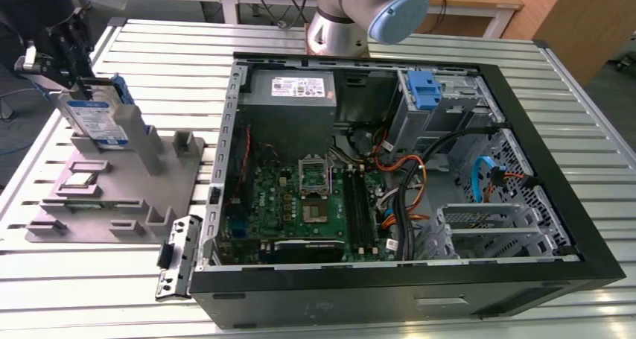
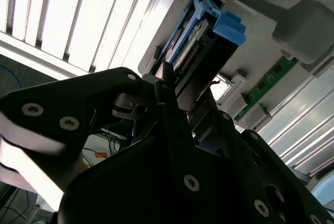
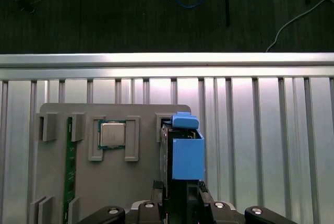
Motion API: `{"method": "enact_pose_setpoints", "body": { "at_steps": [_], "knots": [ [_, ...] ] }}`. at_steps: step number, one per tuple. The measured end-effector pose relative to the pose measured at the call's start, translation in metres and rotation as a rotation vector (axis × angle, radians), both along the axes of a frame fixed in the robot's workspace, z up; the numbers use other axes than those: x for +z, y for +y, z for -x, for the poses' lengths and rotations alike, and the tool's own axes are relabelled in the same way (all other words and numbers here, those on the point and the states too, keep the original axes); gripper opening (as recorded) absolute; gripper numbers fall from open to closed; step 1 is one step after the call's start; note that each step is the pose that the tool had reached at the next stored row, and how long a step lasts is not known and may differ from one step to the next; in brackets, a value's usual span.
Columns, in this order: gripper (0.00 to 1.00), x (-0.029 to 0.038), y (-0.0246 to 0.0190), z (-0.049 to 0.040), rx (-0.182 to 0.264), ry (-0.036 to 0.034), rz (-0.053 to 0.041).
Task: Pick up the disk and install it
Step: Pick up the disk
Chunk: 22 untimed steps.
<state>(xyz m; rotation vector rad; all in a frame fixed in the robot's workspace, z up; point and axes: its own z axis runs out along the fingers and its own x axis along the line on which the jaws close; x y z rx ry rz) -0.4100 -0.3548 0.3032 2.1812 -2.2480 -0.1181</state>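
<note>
**Operator:** What is the condition of the gripper?

**Technician:** The gripper (image 3: 178, 190) is clamped on the disk (image 3: 186, 153). In the second wrist view its black fingers (image 2: 172, 125) bracket the drive, one on each face, with no gap visible.

**Operator:** Where is the disk?

**Technician:** In the exterior view the disk (image 1: 103, 123) stands on edge, label facing outward, over the grey fixture plate (image 1: 109, 205) at the exterior view's left. It is well apart from the computer case (image 1: 398, 279). Whether its lower edge is seated in the fixture slot cannot be determined. Its blue carrier frame runs down one side.

**Operator:** What else is on the fixture plate?

**Technician:** A processor (image 3: 111, 133) lies flat in its own recess just beside the disk. A green memory module (image 3: 68, 166) sits on edge farther along.

**Operator:** What is the state of the case?

**Technician:** The case lies open on the slatted table (image 1: 556, 78) with the mainboard exposed. The power supply (image 1: 293, 93) occupies a far corner, and a lone blue bracket (image 1: 424, 92) sits in the drive bay beside it.
</note>
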Motion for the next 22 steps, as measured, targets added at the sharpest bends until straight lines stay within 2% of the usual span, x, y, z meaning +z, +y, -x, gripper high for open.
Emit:
{"method": "enact_pose_setpoints", "body": {
  "at_steps": [6, 12, 22],
  "knots": [
    [0.35, 0.0003, 0.0000, 0.0000, 0.011, 0.0000, 0.0000],
    [0.35, 0.0074, 0.0000, 0.0000, 0.011, 0.0000, 0.0000],
    [0.35, 0.0109, 0.0000, 0.0000, 0.011, -0.0001, 0.0012]
  ]
}}
